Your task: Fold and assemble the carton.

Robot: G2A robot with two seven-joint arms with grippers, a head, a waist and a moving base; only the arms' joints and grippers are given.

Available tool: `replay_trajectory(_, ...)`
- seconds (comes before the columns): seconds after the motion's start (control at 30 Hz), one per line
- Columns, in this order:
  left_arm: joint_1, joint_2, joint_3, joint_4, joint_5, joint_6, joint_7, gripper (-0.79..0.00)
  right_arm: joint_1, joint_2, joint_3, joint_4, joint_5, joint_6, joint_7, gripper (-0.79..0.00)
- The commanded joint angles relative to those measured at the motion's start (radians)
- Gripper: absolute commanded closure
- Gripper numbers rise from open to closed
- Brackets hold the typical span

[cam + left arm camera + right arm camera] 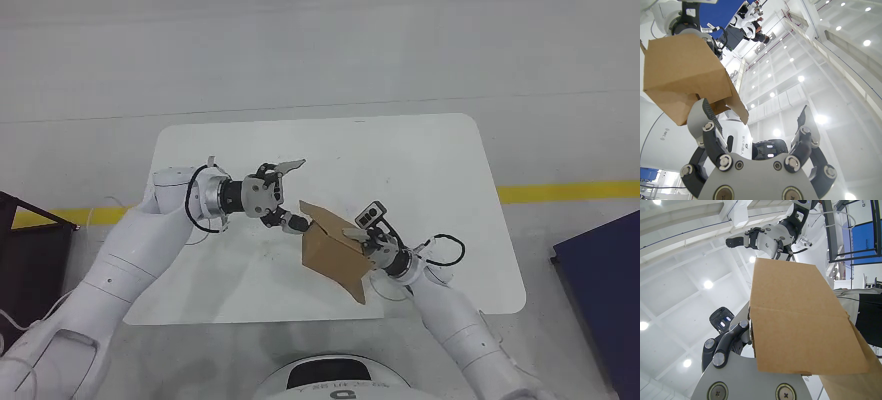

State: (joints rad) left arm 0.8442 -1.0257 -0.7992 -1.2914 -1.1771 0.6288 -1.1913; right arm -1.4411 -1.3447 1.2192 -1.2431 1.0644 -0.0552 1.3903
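Table, top view: white table (pixel 420 160) with rounded corners, standing on a pale grey floor (pixel 320 60) crossed by a yellow line (pixel 560 190).
Carton, top view: brown cardboard carton (pixel 335 250), tilted, over the table's near half and near the middle from left to right. One flap reaches toward the near edge.
Right gripper, top view: right gripper (pixel 365 240) sits at the carton's right side, clamped on the cardboard.
Left gripper, top view: left gripper (pixel 295 193) is over the table's middle, just left of the carton. Its fingers are spread wide with nothing between them, and the nearer fingertip is just beside the carton's left corner.
Background, left wrist view: high white ceiling (pixel 810 56) with round lamps.
Carton, left wrist view: held up against the ceiling, open end facing this gripper, a flap hanging at a slant.
Left gripper, left wrist view: both ribbed fingers (pixel 710 113) stand far apart. One tip lies against the carton's open end, while the other is well apart from the cardboard. Nothing is held.
Background, right wrist view: white ceiling beams and lamps.
Carton, right wrist view: a creased panel lies right across this gripper's front, hiding its fingertips. One dark finger link (pixel 728 336) shows beside the panel.
Left gripper, right wrist view: farther off beyond the carton's far edge, spread open.
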Motion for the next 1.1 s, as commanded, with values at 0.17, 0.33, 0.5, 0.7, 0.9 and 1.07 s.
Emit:
replay_trajectory(0.17, -0.051, -0.007, 0.055, 0.053, -0.034, -0.026, -0.026, -0.699, -0.007, 0.004, 0.007, -0.005, 0.007, -0.01, 0.008, 0.0)
replay_trajectory(0.33, -0.074, -0.01, 0.1, 0.054, -0.041, -0.028, -0.028, -0.671, -0.009, 0.007, 0.009, -0.012, 0.006, -0.01, 0.006, 0.0)
replay_trajectory(0.5, -0.094, -0.012, 0.138, 0.063, -0.053, -0.032, -0.032, -0.643, -0.011, 0.009, 0.01, -0.018, 0.008, -0.01, 0.001, 0.0)
replay_trajectory(0.7, -0.113, -0.006, 0.18, 0.071, -0.055, -0.039, -0.039, -0.446, -0.011, 0.011, 0.012, -0.019, 0.01, -0.017, -0.006, 0.0)
replay_trajectory(0.9, -0.141, 0.001, 0.234, 0.062, -0.058, -0.052, -0.052, -0.363, -0.007, 0.012, 0.006, -0.015, 0.009, -0.018, -0.015, 0.0)
replay_trajectory(1.07, -0.164, 0.014, 0.282, 0.072, -0.06, -0.066, -0.066, -0.357, -0.005, 0.012, 0.004, -0.01, 0.015, -0.019, -0.019, 0.0)
